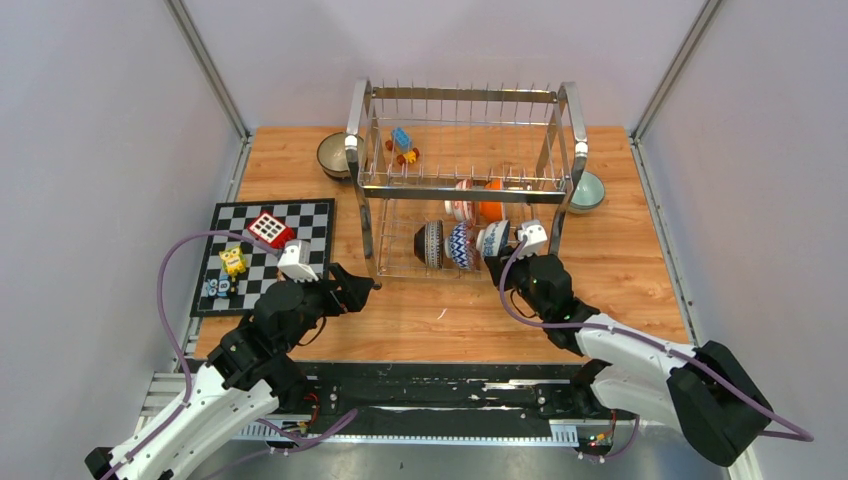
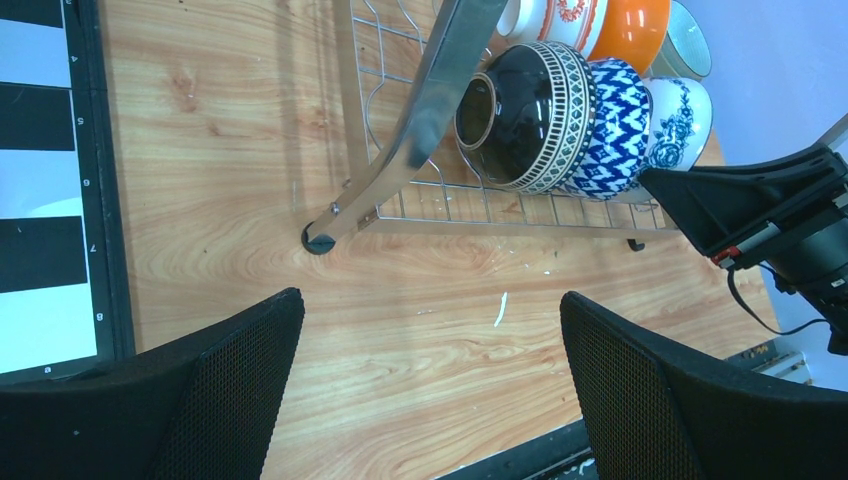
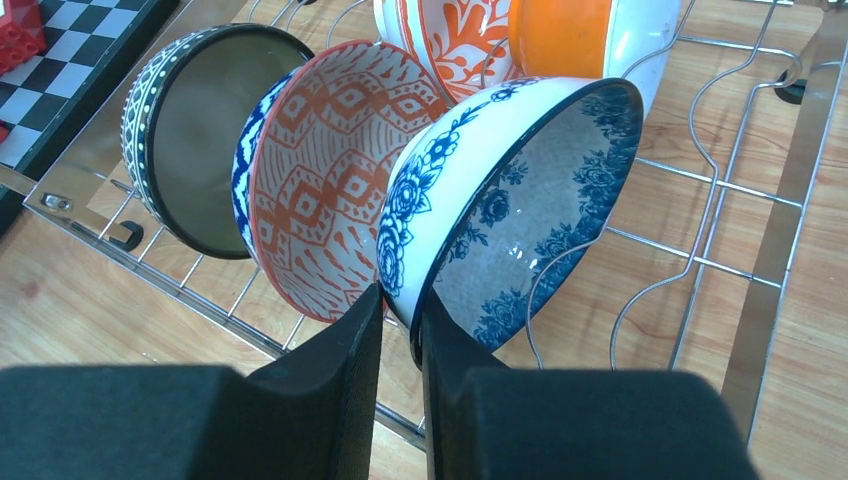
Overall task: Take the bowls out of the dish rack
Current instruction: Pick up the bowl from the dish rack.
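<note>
Gripping of the blue floral bowl (image 3: 520, 190) by its rim was judged the step in hand.
At lower centre of the left wrist view, the left gripper (image 2: 430, 310) was held spread and empty over the table (image 2: 230, 200). The right gripper (image 3: 400, 300) was pinched on the rim, one finger inside, one outside; a lift clear of the wires and of the red-patterned bowl (image 3: 330, 180) just beside would be called for. In the lower tier of the dish rack (image 1: 465, 95), the dark striped bowl (image 3: 200, 130) stood leftmost, with two orange-white bowls (image 3: 450, 40) behind. Toy blocks (image 1: 403, 145) lay on the upper tier. A speckled brown bowl (image 1: 333, 155) and a mint green bowl (image 1: 588, 190) stood outside the rack's ends.
</note>
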`<state>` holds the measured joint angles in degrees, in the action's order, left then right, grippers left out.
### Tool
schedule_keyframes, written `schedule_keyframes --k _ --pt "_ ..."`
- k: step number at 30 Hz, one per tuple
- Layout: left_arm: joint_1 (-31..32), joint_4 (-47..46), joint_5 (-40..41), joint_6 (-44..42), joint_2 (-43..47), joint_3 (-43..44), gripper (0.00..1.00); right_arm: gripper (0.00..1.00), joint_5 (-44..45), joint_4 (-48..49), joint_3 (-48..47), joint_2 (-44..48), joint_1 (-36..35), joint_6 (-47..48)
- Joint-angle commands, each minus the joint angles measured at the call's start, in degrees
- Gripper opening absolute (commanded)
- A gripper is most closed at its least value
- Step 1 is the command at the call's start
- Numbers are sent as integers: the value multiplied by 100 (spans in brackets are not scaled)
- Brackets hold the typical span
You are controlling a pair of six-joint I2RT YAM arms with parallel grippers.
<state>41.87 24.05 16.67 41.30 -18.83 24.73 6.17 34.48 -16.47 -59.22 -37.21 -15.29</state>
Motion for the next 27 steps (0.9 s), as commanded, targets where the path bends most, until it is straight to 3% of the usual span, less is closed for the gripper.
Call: schedule_keyframes --k 1,10,27 --pt "44 -137 -32 -37 46 -65 100 14 -167 160 39 -43 119 -70" --pt "41 -171 -23 -17 -10 -74 100 3 -524 244 53 247 185 -66" --pt "41 -112 35 -25 -17 -39 100 3 -872 -83 -128 1039 266 -231"
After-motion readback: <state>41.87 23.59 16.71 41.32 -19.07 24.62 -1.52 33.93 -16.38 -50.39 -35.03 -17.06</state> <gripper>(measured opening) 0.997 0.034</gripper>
